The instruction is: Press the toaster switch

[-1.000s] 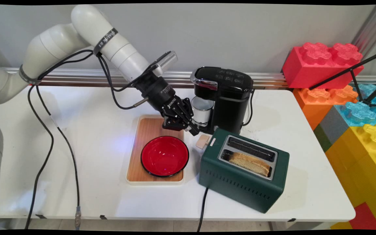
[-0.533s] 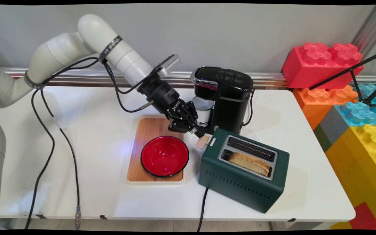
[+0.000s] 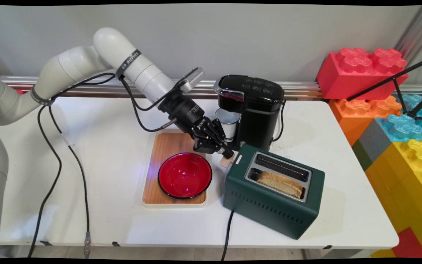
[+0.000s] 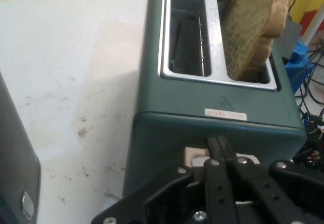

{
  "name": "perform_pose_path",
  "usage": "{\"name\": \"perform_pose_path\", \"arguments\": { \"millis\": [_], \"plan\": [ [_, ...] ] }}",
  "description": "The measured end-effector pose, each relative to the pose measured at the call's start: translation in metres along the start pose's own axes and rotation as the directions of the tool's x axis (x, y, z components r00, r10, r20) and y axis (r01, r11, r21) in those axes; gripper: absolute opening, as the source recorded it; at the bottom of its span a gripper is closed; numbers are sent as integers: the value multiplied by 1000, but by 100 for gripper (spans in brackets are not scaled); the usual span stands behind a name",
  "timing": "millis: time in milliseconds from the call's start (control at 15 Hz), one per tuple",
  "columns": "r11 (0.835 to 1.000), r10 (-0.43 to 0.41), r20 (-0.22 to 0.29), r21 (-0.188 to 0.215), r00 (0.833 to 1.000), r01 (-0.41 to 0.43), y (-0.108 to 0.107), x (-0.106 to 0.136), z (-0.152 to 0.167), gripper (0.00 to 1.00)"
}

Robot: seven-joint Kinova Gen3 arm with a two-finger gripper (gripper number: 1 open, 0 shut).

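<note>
Since 1 second ago the jaws (image 3: pixel 227 152) have slid down and to the right, from beside the white mug to the tan lever (image 3: pixel 228 160) on the end of the toaster (image 3: pixel 269 205), and the elbow of the arm (image 3: pixel 130 66) has dropped lower against the wall. Both black fingers (image 4: pixel 218 155) are pressed together with no gap between them, their tips resting on top of that lever at the end face of the toaster; nothing is held between them. From the hand view the fingers run straight up to the toaster's end wall, just under a small label (image 4: pixel 226 114), with the pale lever showing to their left. The toaster is dark green with 2 slots: 1 is bare, and 1 holds a slice of toast (image 3: pixel 280 183) standing up out of it. Just behind the jaws stands a black coffee machine (image 3: pixel 255 110) with a white mug (image 3: pixel 228 121) under its spout. To the left of the jaws a red bowl (image 3: pixel 184 175) sits on a wooden tray (image 3: pixel 163 146), close beside the toaster. All of these rest on the white counter (image 3: pixel 86 205). Black cables (image 3: pixel 50 154) hang from the arm down across the counter's left side. Large coloured toy blocks (image 3: pixel 361 71) are stacked at the right edge.
</note>
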Motion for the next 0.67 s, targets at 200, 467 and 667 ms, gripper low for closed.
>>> {"name": "perform_pose_path", "arguments": {
  "millis": [200,467,667],
  "plan": [
    [1000,-11,-4,-2,1000,10,-1,-7,3,0],
    [1000,-24,-8,-5,1000,24,-1,-16,8,0],
    [999,-32,-12,-7,999,32,0,-22,12,0]
  ]
}}
